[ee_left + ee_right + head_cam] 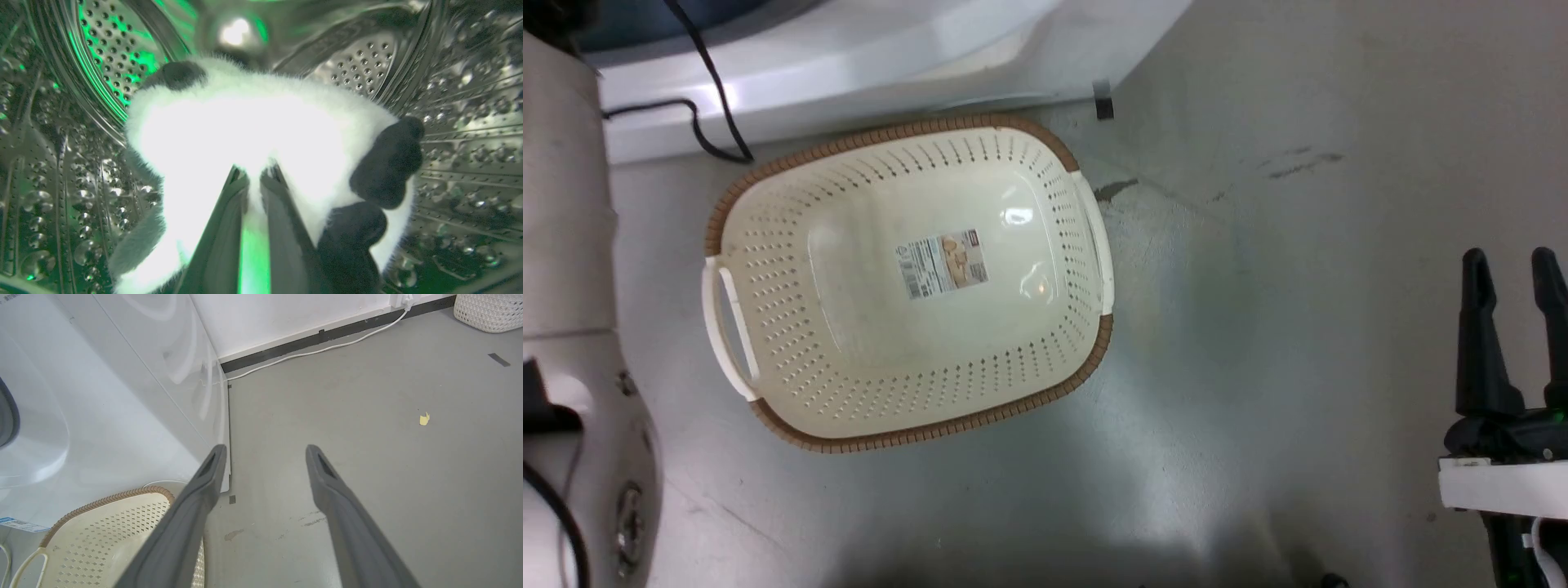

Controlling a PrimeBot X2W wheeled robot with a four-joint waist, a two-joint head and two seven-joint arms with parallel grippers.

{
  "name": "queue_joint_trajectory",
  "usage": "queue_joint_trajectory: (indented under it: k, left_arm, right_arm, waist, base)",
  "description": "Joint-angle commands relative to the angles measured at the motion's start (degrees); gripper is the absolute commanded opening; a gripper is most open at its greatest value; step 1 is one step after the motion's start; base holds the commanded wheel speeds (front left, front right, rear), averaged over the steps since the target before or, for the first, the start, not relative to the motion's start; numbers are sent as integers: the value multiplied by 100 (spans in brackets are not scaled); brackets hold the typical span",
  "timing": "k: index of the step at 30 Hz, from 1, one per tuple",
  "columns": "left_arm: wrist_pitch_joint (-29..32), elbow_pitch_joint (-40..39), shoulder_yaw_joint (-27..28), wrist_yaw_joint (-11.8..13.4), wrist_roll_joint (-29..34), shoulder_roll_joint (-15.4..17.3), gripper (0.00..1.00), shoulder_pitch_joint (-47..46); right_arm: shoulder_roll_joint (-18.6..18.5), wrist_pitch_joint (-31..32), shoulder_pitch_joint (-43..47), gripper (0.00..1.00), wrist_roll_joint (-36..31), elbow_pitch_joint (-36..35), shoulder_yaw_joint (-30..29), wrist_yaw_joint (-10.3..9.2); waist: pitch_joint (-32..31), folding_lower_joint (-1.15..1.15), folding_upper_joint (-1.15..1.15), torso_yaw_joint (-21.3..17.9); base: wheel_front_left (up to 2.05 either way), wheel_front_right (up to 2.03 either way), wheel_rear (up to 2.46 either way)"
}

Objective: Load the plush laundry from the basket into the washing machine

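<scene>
The cream basket point(768, 327) lies on the grey floor with nothing in it, its label showing on the bottom; a corner of it shows in the right wrist view point(102, 526). The white washing machine point(866, 57) stands just behind it, with its side panel point(102, 396) in the right wrist view. Inside the shiny steel drum point(457, 122), my left gripper point(255, 171) is shut on the fluffy white-and-black panda toy point(261, 122), fur pinched between its fingers. My right gripper point(1512, 265) hangs open over bare floor at the right, fingers spread point(263, 451).
A black cable point(711, 98) runs over the washer's front near my pale left arm point(564, 204). A white cable point(318, 349) follows the skirting, a white woven basket point(488, 310) stands in the far corner, and a yellow scrap point(425, 418) lies on the floor.
</scene>
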Motion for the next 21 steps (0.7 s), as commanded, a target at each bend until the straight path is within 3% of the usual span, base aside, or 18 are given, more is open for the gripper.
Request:
queue_joint_trajectory:
  k: [1, 12, 13, 14, 15, 21]
  left_arm:
    - [42, 7, -21, -43, 22, 72, 0, -177]
    - [515, 221, -63, -147, -91, 223, 0, -782]
    - [545, 248, -63, -148, -111, 217, 7, -816]
    - [566, 271, -60, -157, -136, 210, 42, -851]
    - [603, 304, -59, -180, -171, 196, 100, -882]
    - [798, 511, -85, -282, -324, 113, 100, -995]
  right_arm:
    - [-49, -36, -37, 100, 32, -54, -36, -4]
    - [-140, 19, 39, 100, 12, -269, -122, -4]
    - [-143, 27, 45, 100, 9, -286, -127, -4]
    - [-147, 36, 51, 100, 5, -302, -133, -4]
    - [-151, 45, 55, 100, 2, -318, -142, -4]
    - [-165, 104, 64, 100, -27, -387, -161, -4]
  waist:
    - [107, -1, 0, -6]
    - [332, -1, 0, 71]
    - [342, -1, 0, 80]
    - [353, -1, 0, 90]
    - [360, -1, 0, 102]
    - [344, -1, 0, 161]
  base:
    - [0, 0, 0]
    - [0, 0, 0]
    - [0, 0, 0]
    - [0, 0, 0]
    - [0, 0, 0]
    - [0, 0, 0]
